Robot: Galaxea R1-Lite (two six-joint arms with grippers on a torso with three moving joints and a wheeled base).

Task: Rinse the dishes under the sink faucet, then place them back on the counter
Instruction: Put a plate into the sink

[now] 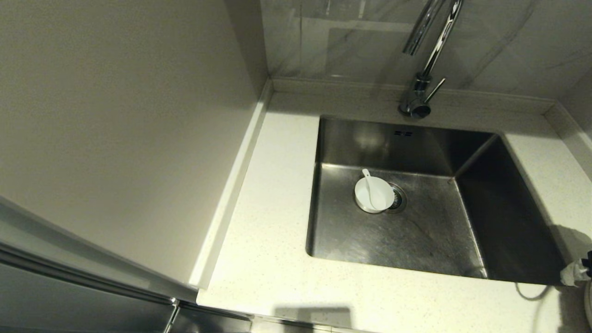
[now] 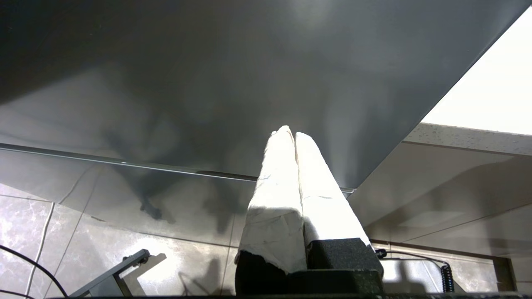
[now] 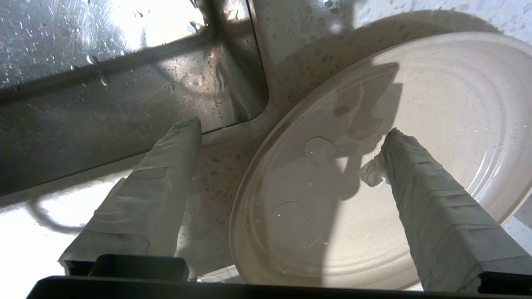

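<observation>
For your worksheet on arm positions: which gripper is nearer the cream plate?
Right. The right gripper hangs open over the plate on the counter; the left gripper is parked below counter level.

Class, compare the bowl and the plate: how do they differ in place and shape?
The bowl sits in the sink by the drain, holding a spoon; the plate lies on the counter, bearing only water drops. The bowl is small and deep, the plate wide and flat. Both are round and pale.

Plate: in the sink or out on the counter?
Out. In the right wrist view the plate lies flat on the counter beside the sink corner, wet with droplets.
</observation>
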